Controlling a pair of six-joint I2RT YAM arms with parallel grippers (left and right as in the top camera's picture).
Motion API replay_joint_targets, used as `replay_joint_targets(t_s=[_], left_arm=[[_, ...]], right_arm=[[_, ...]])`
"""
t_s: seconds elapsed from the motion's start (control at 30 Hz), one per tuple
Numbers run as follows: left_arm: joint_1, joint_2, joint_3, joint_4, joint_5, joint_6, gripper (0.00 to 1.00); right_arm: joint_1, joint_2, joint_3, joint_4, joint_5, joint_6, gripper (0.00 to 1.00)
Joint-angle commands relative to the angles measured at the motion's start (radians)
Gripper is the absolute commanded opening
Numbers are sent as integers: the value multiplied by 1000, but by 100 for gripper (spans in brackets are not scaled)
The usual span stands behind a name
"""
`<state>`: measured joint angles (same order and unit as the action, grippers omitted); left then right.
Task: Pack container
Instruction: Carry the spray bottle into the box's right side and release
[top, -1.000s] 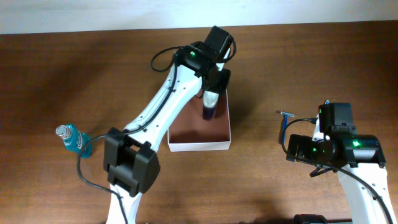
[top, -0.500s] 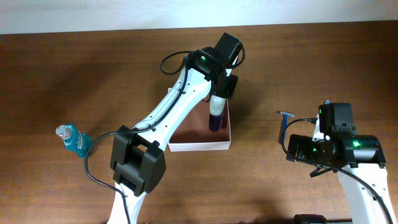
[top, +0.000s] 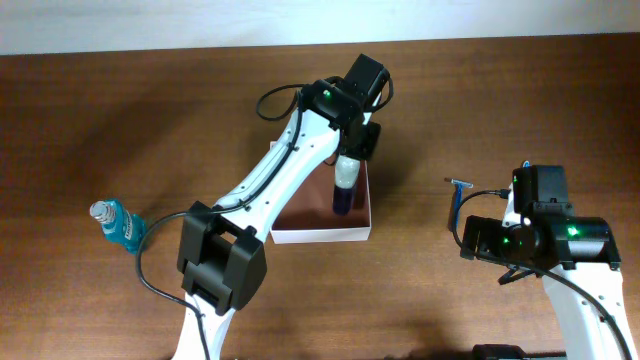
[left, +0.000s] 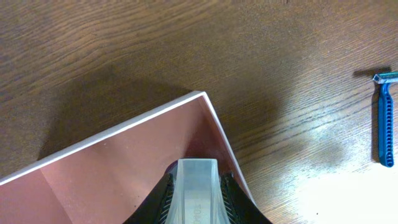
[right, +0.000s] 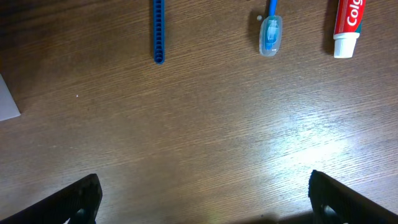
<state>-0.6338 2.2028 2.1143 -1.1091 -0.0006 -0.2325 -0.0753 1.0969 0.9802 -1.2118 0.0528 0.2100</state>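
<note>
The container (top: 320, 236) is a shallow square box with white walls and a pinkish-brown inside, at the table's middle. My left gripper (top: 347, 165) is shut on a clear bottle with dark purple liquid (top: 343, 192) and holds it upright over the box's right side, close to the right wall. In the left wrist view the bottle (left: 198, 183) sits between the fingers (left: 198, 202), above the box's inside and near its corner wall (left: 124, 127). My right gripper (right: 202, 199) is open and empty over bare table, to the right of the box.
A blue razor (top: 457, 200) lies between the box and my right arm; it also shows in the left wrist view (left: 385, 118). A capped toothbrush (right: 270, 31) and a toothpaste tube (right: 348, 25) lie beyond it. A blue mouthwash bottle (top: 115, 222) stands at the far left.
My left gripper has moved the bottle only slightly, near the box's right wall, and is still moving slowly. The right arm has not moved.
</note>
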Motion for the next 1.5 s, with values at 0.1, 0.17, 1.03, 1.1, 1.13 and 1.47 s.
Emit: replay_joint_targets(t_s=[0.1, 0.17, 1.03, 1.1, 1.13, 1.47], left_arm=[[2, -5, 26, 41, -12, -9, 19], [2, -5, 26, 56, -37, -9, 19], [2, 24, 26, 135, -138, -6, 23], [2, 24, 26, 135, -138, -6, 36], [2, 24, 26, 135, -138, -6, 41], [2, 24, 26, 94, -135, -6, 66]], right_arm=[[-5, -13, 21, -1, 12, 8, 99], [-5, -13, 21, -1, 12, 8, 98], [-5, -13, 21, -1, 12, 8, 99], [-5, -13, 21, -1, 12, 8, 99], [-5, -13, 21, -1, 12, 8, 98], [-5, -13, 21, -1, 12, 8, 99]])
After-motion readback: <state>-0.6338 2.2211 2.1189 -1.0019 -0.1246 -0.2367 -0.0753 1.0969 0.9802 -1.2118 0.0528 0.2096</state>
